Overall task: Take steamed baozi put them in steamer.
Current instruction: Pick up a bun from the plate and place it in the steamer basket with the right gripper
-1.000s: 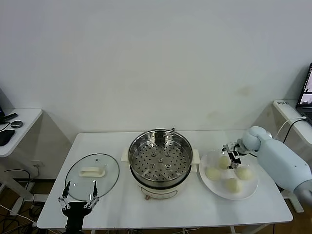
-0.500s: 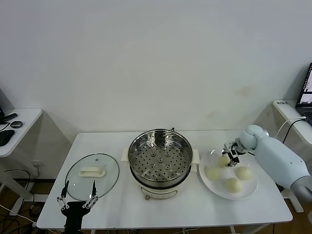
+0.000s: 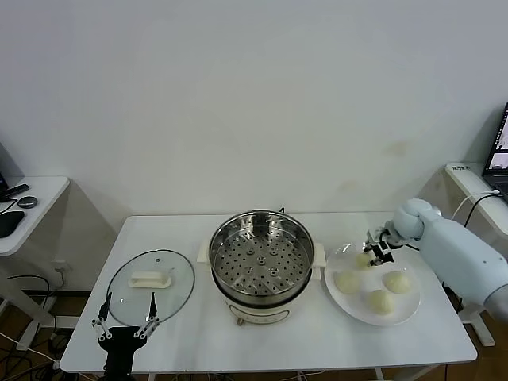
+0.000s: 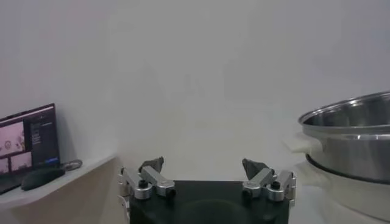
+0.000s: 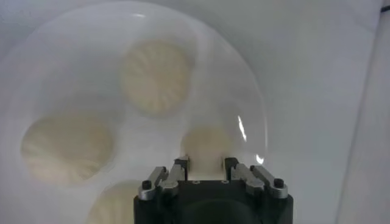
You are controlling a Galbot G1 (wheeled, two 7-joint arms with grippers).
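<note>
The steel steamer (image 3: 261, 262) with its perforated tray stands empty at the table's middle; its rim also shows in the left wrist view (image 4: 350, 140). Four cream baozi lie on a white plate (image 3: 402, 311) to its right. My right gripper (image 3: 378, 251) is at the plate's far side. In the right wrist view, the right gripper (image 5: 206, 162) has its fingers pressed on both sides of the far baozi (image 5: 206, 143), which is low over the plate (image 5: 79, 36). The other baozi (image 3: 346, 282) (image 3: 397, 281) (image 3: 380, 301) lie free. My left gripper (image 3: 125, 321) is open, at the table's front left.
A round glass lid (image 3: 151, 278) with a white handle lies flat left of the steamer, just behind the left gripper. A side desk (image 3: 24, 210) stands at the far left. A shelf with a laptop (image 3: 498, 159) stands at the far right.
My right gripper has shifted slightly back and up at the plate's far edge, staying at the far baozi. The left arm has barely moved.
</note>
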